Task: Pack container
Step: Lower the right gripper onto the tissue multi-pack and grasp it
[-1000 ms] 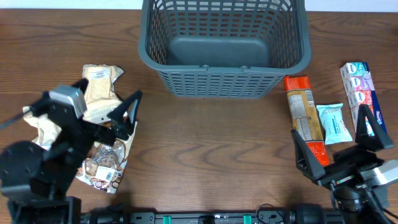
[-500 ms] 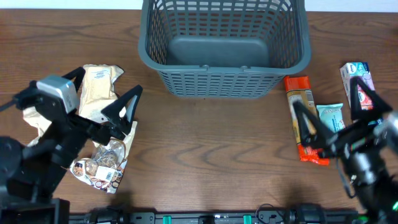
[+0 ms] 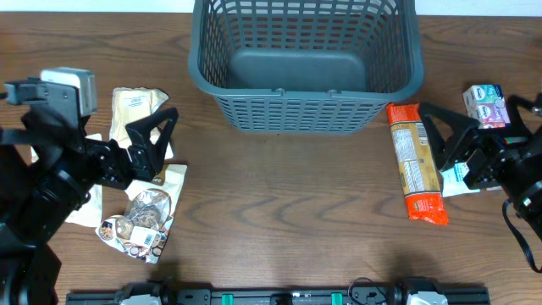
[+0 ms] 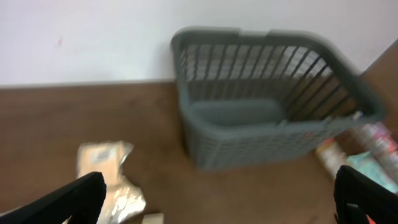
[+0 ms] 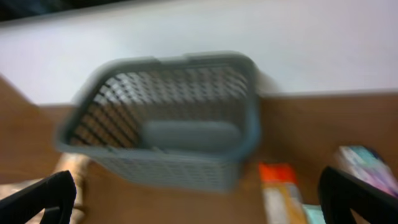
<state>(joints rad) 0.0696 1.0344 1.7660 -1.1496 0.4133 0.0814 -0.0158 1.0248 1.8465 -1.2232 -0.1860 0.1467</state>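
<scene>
- Container [image 3: 296, 110] at the far middle of the table [image 3: 279, 220], upright, mouth open to the overhead view; solid floor bare, nothing packed yet
- Left gripper [image 3: 154, 144] spread wide and holding nothing; raised over the heap of packets on the left, between the beige packet [image 3: 131, 106] and the cookie packet [image 3: 140, 216]; in the left wrist view, fingertips [image 4: 81, 196] out at the lower corners with table, basket and packets between them
- Right gripper [image 3: 445, 140] likewise wide open and empty; poised just right of the orange packet [image 3: 415, 161], partly covering the pale teal packet [image 3: 457, 180], with the white box [image 3: 484, 102] near by; same wide, empty gap in the right wrist view
- Judged to be the very start of the job: reaching for a first item, none grasped; both wrist views blurred and aimed at the basket rather than down at a packet, so no telling which item comes first
- Next move, as a judgement: lowering one gripper onto a single packet with jaws astride its narrow side; closing firmly; lifting high enough to clear the tall lattice rim; releasing over the floor
- On the left, packets overlapping, so taking the topmost alone to avoid dragging its neighbours; on the right, orange packet lying nearest the basket, and apart enough for a clean grip
</scene>
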